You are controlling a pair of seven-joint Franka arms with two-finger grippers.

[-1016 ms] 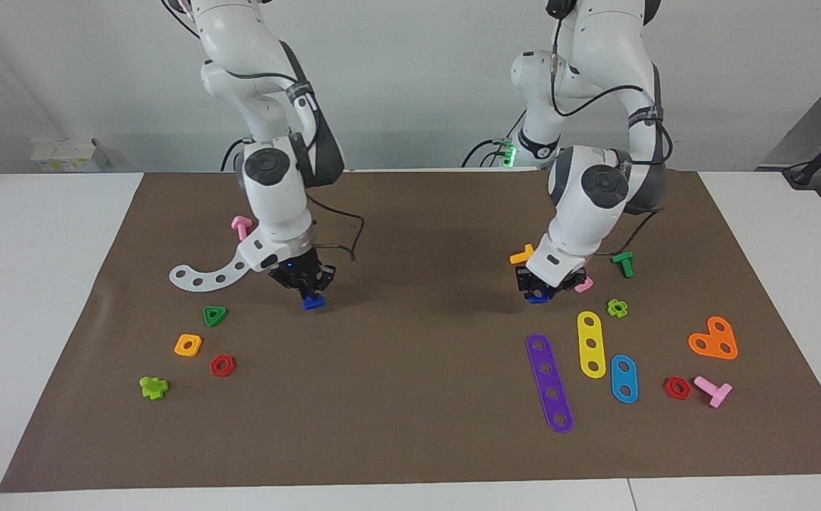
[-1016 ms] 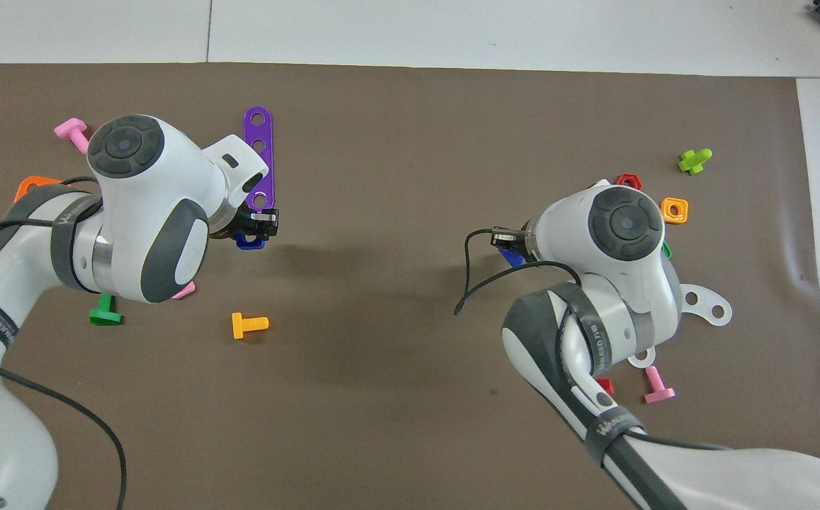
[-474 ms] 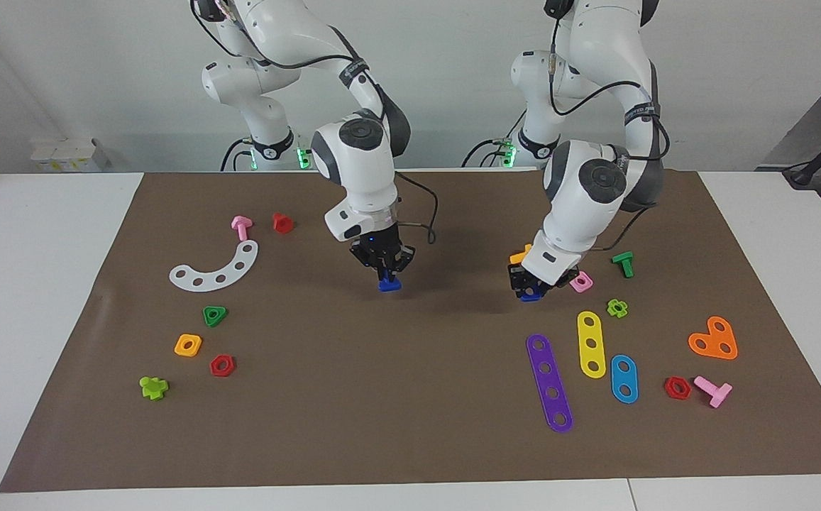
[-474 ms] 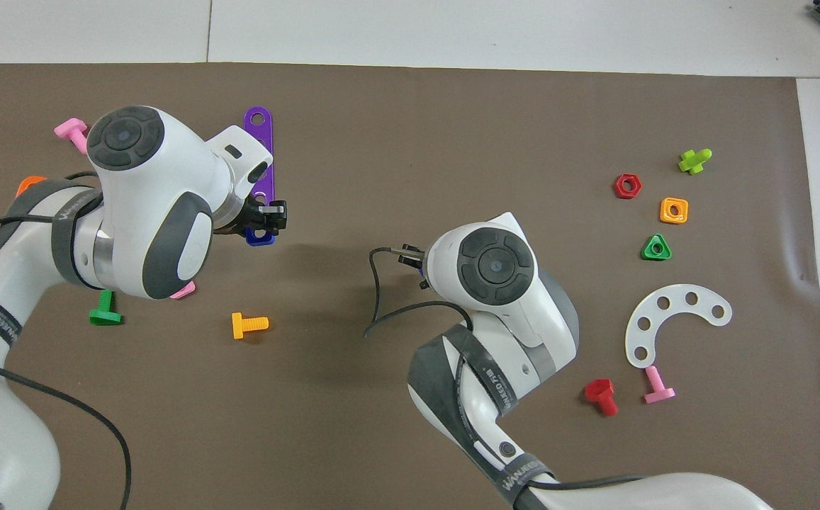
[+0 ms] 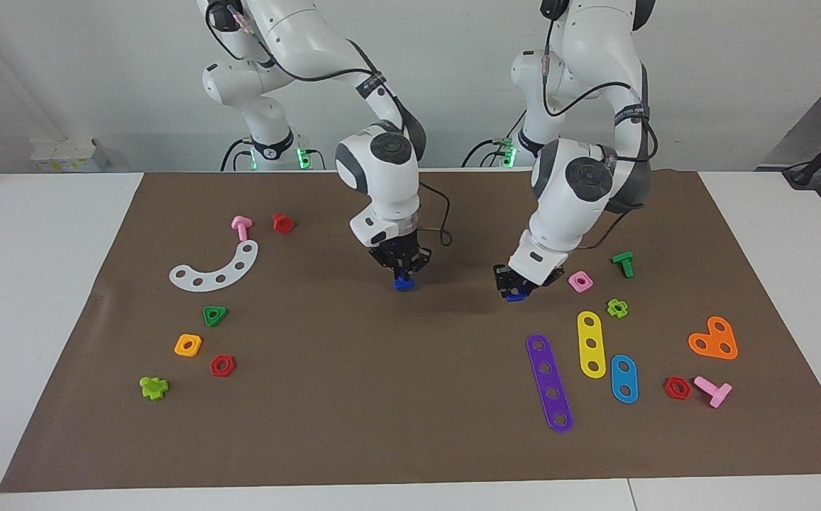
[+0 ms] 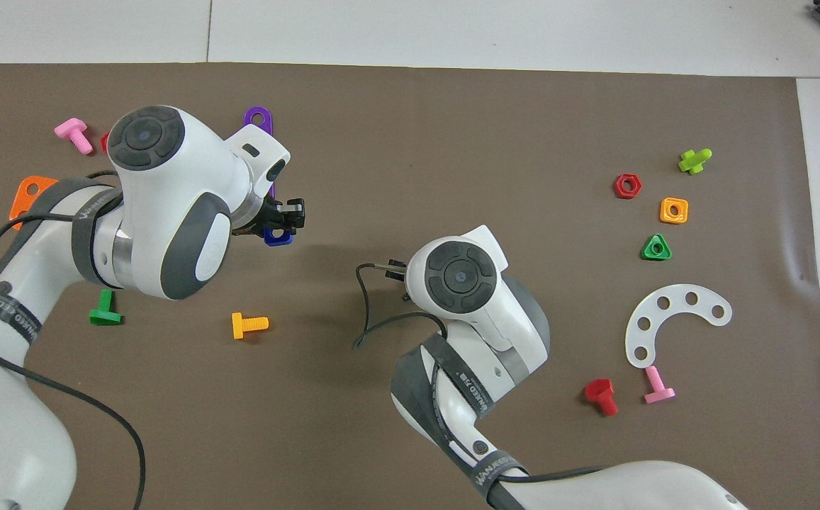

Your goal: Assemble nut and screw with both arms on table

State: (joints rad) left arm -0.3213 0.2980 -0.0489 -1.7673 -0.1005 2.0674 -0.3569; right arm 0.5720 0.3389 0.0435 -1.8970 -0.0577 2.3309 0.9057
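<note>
Both tools are up over the brown mat [image 5: 410,397] on the desk [image 5: 41,284]. Right tool [image 5: 403,273] is pinching the dark blue screw [image 5: 403,283] above the mat's middle. Left tool [image 5: 511,287] is clamped on the dark blue nut [image 5: 516,295], hanging over the mat just beside the pink square nut [image 5: 580,281], toward the middle.

On your bench [image 6: 452,28], brown mat [image 6: 452,142]: left tool [image 6: 283,216] over the mat, clamped on a dark blue nut [image 6: 279,239]; loose near it you have an orange bolt [image 6: 248,325] and green bolt [image 6: 104,310].
</note>
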